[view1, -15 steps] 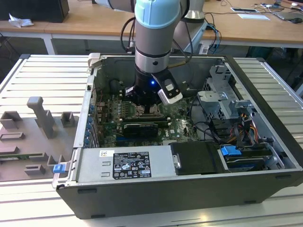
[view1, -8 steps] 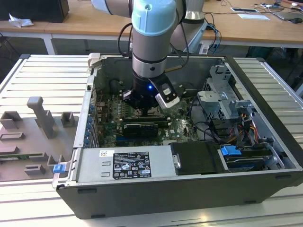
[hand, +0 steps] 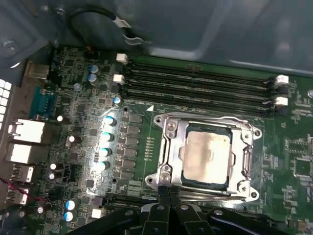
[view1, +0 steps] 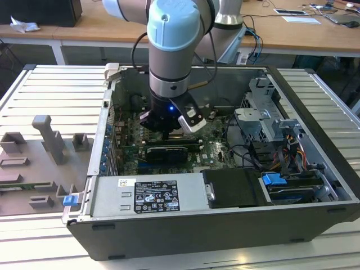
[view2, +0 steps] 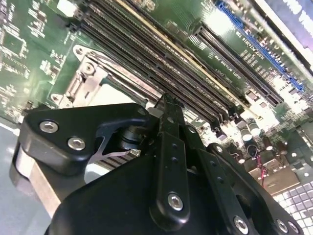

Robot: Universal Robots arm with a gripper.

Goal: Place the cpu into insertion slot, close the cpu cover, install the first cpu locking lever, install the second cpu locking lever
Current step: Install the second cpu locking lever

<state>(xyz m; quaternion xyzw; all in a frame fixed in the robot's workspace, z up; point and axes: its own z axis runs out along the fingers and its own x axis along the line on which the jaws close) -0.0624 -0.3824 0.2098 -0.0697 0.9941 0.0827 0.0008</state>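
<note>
In the first wrist view the cpu (hand: 206,154) lies flat with its pale metal face up. The silver cpu cover (hand: 169,147) is down around it, and the insertion slot is hidden beneath both. A thin locking lever (hand: 210,119) runs along the cover's side next to the memory slots. Another lever (hand: 215,192) runs along the opposite side. My gripper (hand: 164,192) is shut, its black fingertips pressed together at the cover's corner by that second lever. In the second wrist view the fingertips (view2: 168,105) hang just over the socket frame (view2: 93,73). The gripper (view1: 166,134) is low inside the computer case.
Long memory slots (hand: 195,81) lie beside the socket and a row of capacitors (hand: 105,142) on its other side. A black card (view1: 166,153), the power supply (view1: 152,197), a drive cage (view1: 264,121) and cables crowd the case. A grey fixture (view1: 50,140) stands at the exterior view's left.
</note>
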